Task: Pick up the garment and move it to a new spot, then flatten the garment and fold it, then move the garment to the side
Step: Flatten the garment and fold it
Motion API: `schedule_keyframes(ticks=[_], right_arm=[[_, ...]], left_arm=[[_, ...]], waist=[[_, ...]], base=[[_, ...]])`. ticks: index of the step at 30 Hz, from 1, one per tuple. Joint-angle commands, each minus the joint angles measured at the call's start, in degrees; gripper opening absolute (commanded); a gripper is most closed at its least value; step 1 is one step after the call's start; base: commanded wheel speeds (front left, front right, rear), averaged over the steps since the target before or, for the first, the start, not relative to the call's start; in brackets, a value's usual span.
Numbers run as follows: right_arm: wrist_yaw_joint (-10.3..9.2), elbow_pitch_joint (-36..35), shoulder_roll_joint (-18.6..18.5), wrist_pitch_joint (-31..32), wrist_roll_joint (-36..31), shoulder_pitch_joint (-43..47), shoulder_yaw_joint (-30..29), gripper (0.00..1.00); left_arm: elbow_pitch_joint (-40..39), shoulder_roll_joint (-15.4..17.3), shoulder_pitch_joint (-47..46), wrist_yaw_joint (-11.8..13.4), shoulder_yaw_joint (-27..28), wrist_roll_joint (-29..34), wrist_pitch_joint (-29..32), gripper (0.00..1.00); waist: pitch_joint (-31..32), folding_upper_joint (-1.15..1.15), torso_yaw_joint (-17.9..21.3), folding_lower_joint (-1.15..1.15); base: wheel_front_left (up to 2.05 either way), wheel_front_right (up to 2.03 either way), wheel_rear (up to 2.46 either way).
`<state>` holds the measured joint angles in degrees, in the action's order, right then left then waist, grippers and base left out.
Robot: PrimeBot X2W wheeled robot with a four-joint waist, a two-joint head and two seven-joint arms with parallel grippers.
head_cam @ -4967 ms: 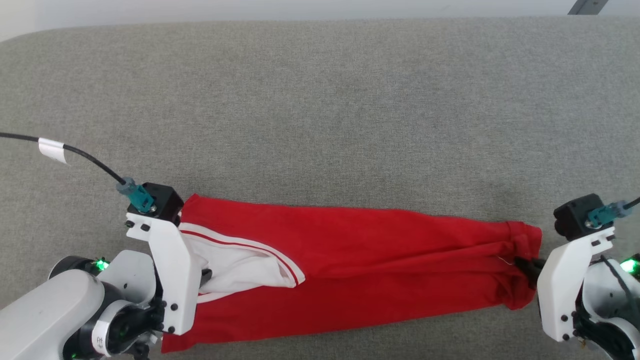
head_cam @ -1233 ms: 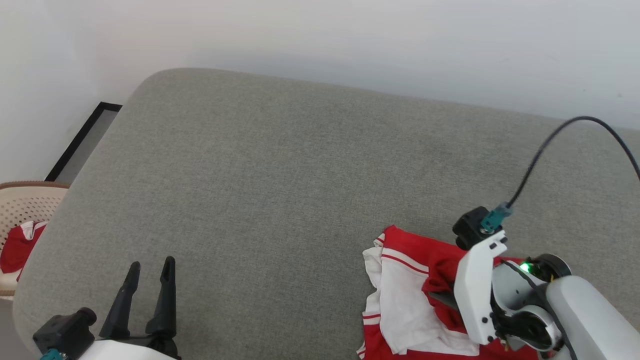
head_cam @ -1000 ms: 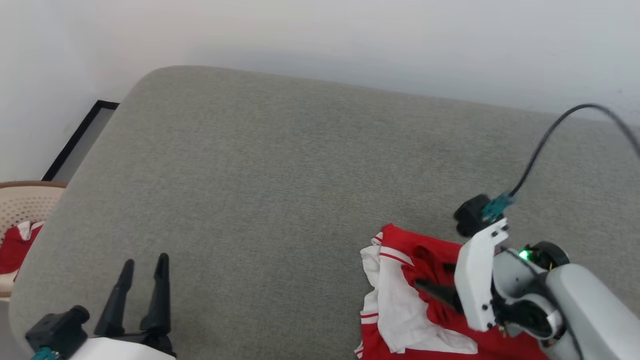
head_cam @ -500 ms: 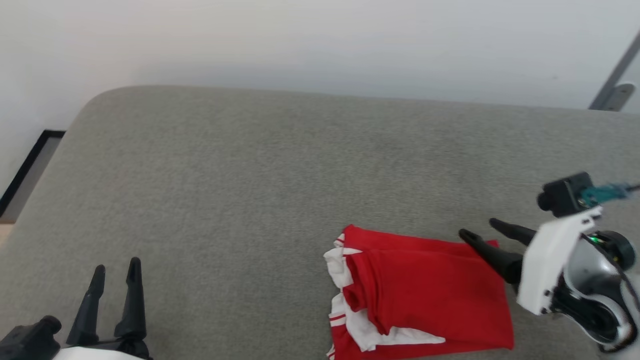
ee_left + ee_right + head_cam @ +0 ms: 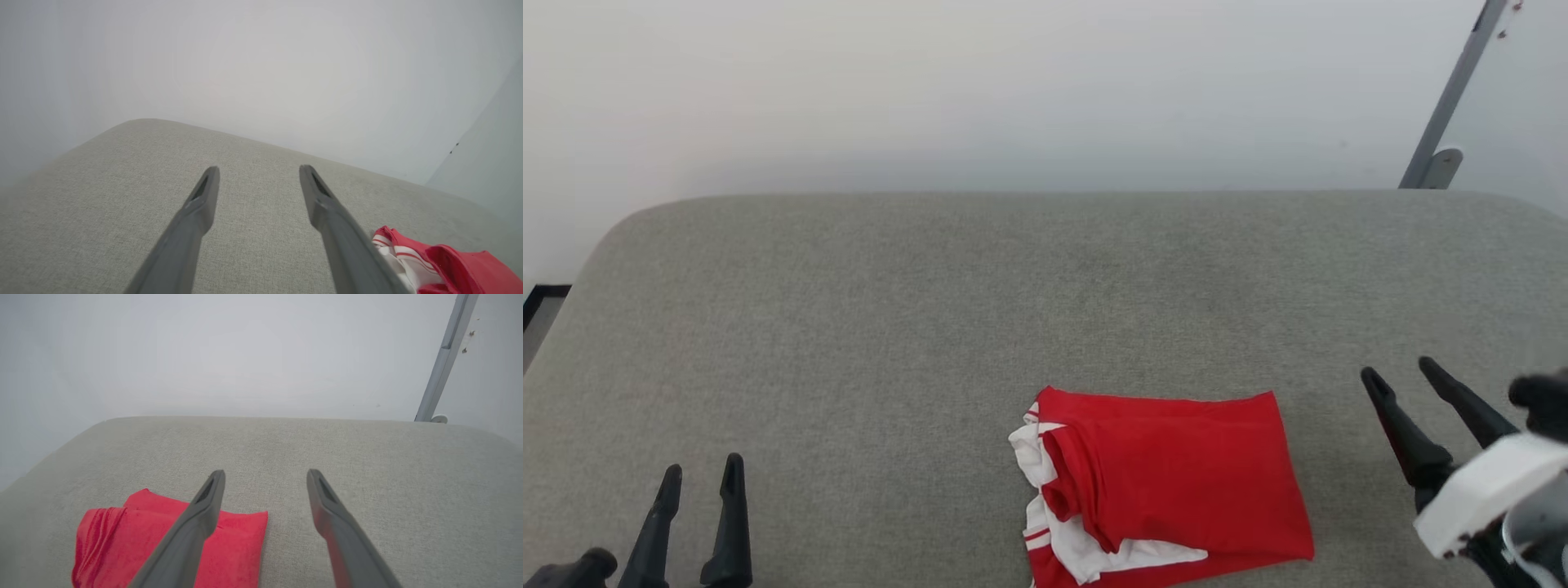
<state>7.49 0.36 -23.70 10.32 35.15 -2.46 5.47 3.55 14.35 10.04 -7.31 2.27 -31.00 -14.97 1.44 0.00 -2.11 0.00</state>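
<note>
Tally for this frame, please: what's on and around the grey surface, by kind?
Garments: 1, the red garment, folded
Pincers: 2, the left pincer and the right pincer, both open and empty
Cushioned surfaces: 1, the grey cushion
Poles: 1, the metal pole
Total: 5

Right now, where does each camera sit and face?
Head view: high, looking down on the grey cushion; folded garment lower middle, left gripper lower left, right gripper lower right.
Left wrist view: low over the cushion, facing the wall; own fingers, garment lower right.
Right wrist view: low, facing the wall and a metal pole; own fingers, garment lower left.
All three share the garment.
</note>
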Motion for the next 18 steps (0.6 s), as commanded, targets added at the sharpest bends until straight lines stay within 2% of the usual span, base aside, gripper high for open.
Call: schedule_keyframes(ticks=[1, 8, 13, 18], right_arm=[[0.00, 0.3, 0.1, -1.3, -0.9, 0.5, -0.1, 1.00], [0.00, 5.6, 2.0, -14.6, -6.5, 3.5, -0.7, 1.00], [0.00, 9.2, 3.3, -20.5, -8.5, 4.7, -0.2, 1.00], [0.00, 11.2, 3.9, -23.6, -9.9, 5.5, 0.3, 1.00]], left_arm=[[-0.2, 0.0, 0.8, -0.2, 0.3, 0.5, -0.3, 1.00], [-0.5, -0.3, 2.5, -0.2, 0.6, 4.0, -0.3, 1.00], [0.1, -0.2, 3.4, -0.2, 0.1, 6.5, -0.3, 1.00], [0.7, -0.6, 3.5, -0.2, -0.1, 8.6, -0.3, 1.00]], waist=[[0.4, 0.00, 0.3, 0.00], [1.8, 0.00, 1.2, 0.00], [2.6, 0.00, 1.4, 0.00], [3.0, 0.00, 1.6, 0.00]], base=[[0.00, 0.00, 0.00], [0.00, 0.00, 0.00], [0.00, 0.00, 0.00], [0.00, 0.00, 0.00]])
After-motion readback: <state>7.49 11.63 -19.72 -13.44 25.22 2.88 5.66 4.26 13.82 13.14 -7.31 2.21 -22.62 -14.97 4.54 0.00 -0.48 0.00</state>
